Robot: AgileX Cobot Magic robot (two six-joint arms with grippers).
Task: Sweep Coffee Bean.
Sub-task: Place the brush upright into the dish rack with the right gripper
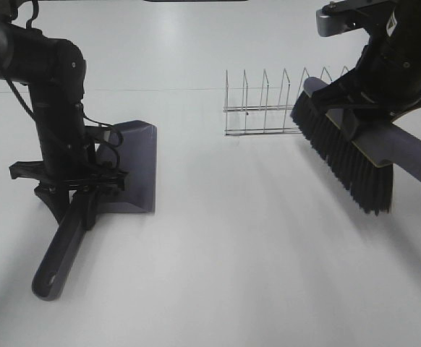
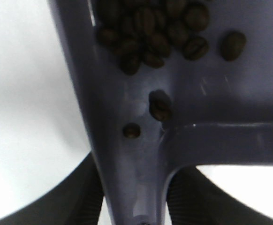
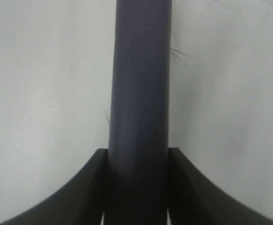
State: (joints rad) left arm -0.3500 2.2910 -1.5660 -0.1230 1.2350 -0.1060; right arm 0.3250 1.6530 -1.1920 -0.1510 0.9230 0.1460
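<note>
The dark coffee beans (image 2: 150, 33) lie inside the grey-purple plastic dustpan (image 1: 134, 163), bunched on its floor w/ a few strays nearer the handle root. The sweep therefore looks about done, and the job now is mostly not losing them. The left pincer (image 2: 134, 199) is clamped on the pan's handle, one finger on each side. Keep that grip firm and the pan level or tipped slightly back toward the handle, w/ no jerks, since round beans roll easily. The right pincer (image 3: 137, 187) is closed round the grey handle of the black-bristled brush (image 1: 341, 155), which hangs above the white desk (image 1: 254, 275), well apart from the pan and just beside the thin wire rack (image 1: 268, 105). Watch those bristles don't snag the rack. I can't make out any loose beans on the desk in the high view, tho they'd be tiny there. If one turns up, bring the brush low and flat and use short strokes toward the pan's lip.
</note>
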